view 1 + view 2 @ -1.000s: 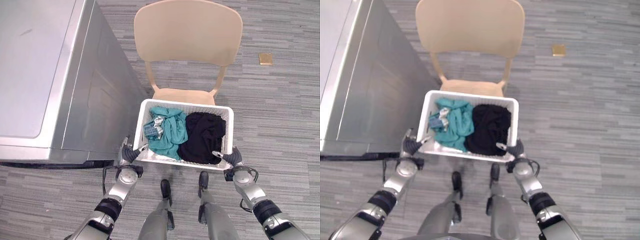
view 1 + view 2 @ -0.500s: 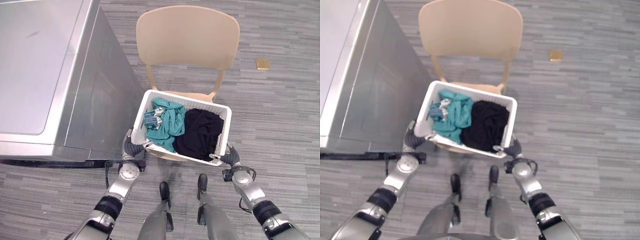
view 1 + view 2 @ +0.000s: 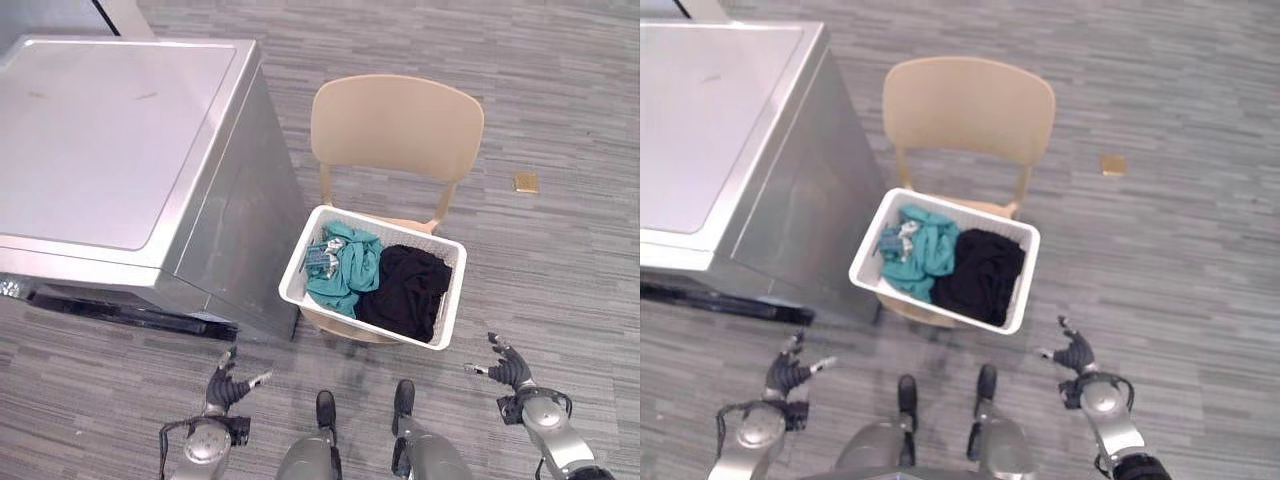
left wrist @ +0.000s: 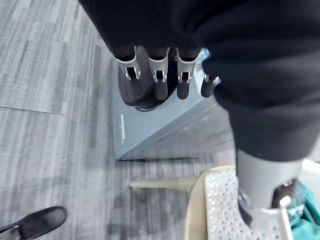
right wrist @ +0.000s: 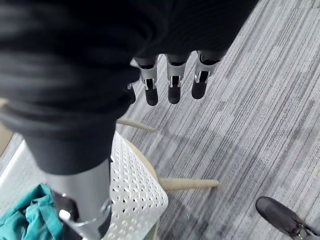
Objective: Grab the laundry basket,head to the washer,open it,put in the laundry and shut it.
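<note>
The white laundry basket (image 3: pixel 447 300) sits on the seat of the tan chair (image 3: pixel 397 125), right beside the silver washer (image 3: pixel 120 160), with a teal garment (image 3: pixel 345 270) and a black garment (image 3: pixel 405 288) heaped inside. Both hands hang low and well apart from it, the left hand (image 3: pixel 226 387) below its near left corner and the right hand (image 3: pixel 508 368) off its near right corner. Each has its fingers spread loose and holds nothing.

Left hand (image 4: pixel 165 75): fingers (image 4: pixel 156 80) relaxed, holding nothing, above grey carpet (image 4: pixel 55 125). Beyond them, washer (image 4: pixel 160 130) corner. White perforated laundry basket (image 4: pixel 220 210) on tan chair seat (image 4: pixel 192 222); teal cloth (image 4: pixel 307 222) inside.
</note>
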